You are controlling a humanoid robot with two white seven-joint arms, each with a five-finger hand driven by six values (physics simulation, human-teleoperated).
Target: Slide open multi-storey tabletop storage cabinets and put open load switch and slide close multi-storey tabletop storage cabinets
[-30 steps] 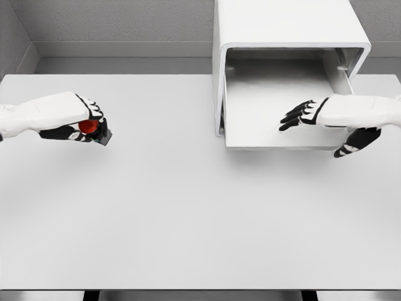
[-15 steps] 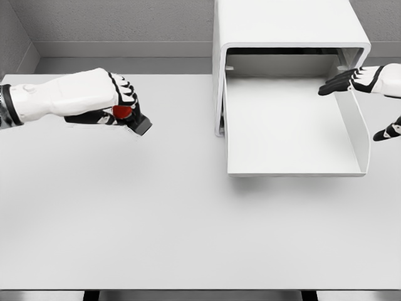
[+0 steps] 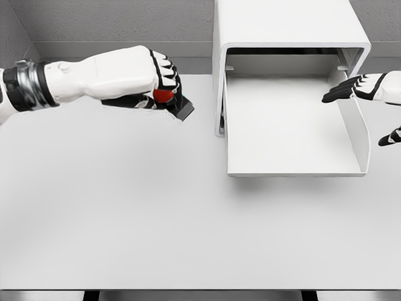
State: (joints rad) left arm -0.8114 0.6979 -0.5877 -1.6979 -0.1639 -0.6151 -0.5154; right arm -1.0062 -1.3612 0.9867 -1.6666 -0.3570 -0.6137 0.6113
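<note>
I see a plain white surface (image 3: 188, 219) filling most of the view, with a grey wall behind it at the far edge. At the far right stands the white storage cabinet (image 3: 285, 25), and its drawer (image 3: 291, 166) is pulled out toward the near side, the tray bare inside.

My left hand (image 3: 150, 78) reaches in from the left, raised above the surface at the far side, just left of the cabinet. Its fingers are curled tight around the load switch (image 3: 170, 100); I can make out the red knob between the black fingers and a dark corner of the body poking out toward the drawer. The switch is off the surface, near the drawer's left wall but not over it.

My right hand (image 3: 360, 88) comes in from the right edge, its fingers stretched out loosely and holding nothing, the fingertips over the far right corner of the drawer by its right wall. Whether they touch the wall I cannot tell.
</note>
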